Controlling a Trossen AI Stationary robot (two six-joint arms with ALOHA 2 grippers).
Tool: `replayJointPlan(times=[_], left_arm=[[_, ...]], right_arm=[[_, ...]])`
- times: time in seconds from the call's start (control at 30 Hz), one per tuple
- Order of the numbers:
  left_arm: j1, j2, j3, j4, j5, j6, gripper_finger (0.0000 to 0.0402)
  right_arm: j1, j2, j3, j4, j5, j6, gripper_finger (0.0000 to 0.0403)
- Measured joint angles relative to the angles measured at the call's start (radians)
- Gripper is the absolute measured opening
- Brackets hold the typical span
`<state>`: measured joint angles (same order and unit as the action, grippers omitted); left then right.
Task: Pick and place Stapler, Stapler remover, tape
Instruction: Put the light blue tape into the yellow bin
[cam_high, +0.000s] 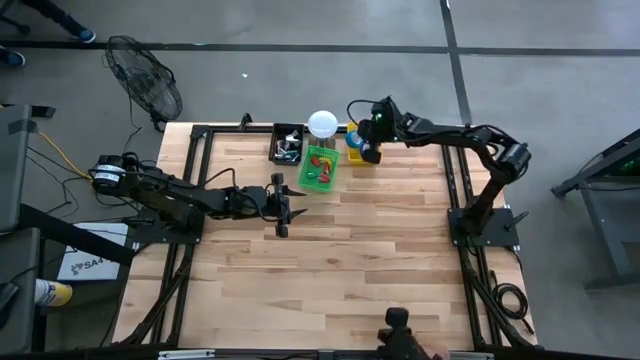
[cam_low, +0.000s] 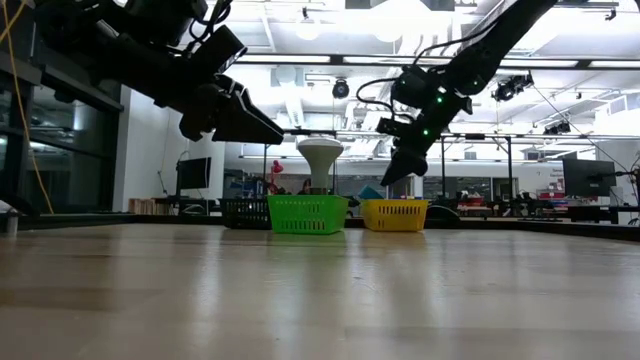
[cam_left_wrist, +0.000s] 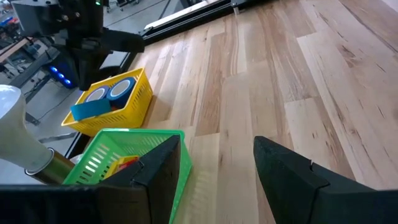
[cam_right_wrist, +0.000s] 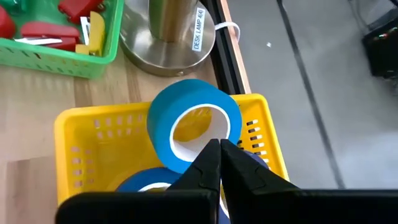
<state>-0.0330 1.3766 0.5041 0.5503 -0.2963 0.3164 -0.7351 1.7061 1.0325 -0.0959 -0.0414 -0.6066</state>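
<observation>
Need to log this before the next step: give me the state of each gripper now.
Left gripper: open, empty, beside the green plastic basket.
Right gripper: shut, holding nothing, above the blue tape roll in the yellow plastic basket.

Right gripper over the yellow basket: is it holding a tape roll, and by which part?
Nothing is held. The right gripper is shut, empty, above the blue tape roll in the yellow basket. The left gripper is open and empty too.
</observation>
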Motion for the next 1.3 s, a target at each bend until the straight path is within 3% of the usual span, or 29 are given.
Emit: replayJointPlan(times=[0.47,0.8,1.3], left_arm=[[0.000,0.000,0.000,-0.001,0.000,0.001,0.0197],[0.000,0.000,0.000,-0.001,0.000,0.003,0.0197],[0.000,0.000,0.000,-0.008,0.000,0.001,0.0197]], right_arm=[[-0.135,0.003,0.000,-0.050,-0.303,-0.011,0.0000],[-0.132,0.084,0.000,0.013,-0.316,-0.022,0.0000],[-0.133,0.083,0.000,0.019,-0.301,-0.021,0.0000]])
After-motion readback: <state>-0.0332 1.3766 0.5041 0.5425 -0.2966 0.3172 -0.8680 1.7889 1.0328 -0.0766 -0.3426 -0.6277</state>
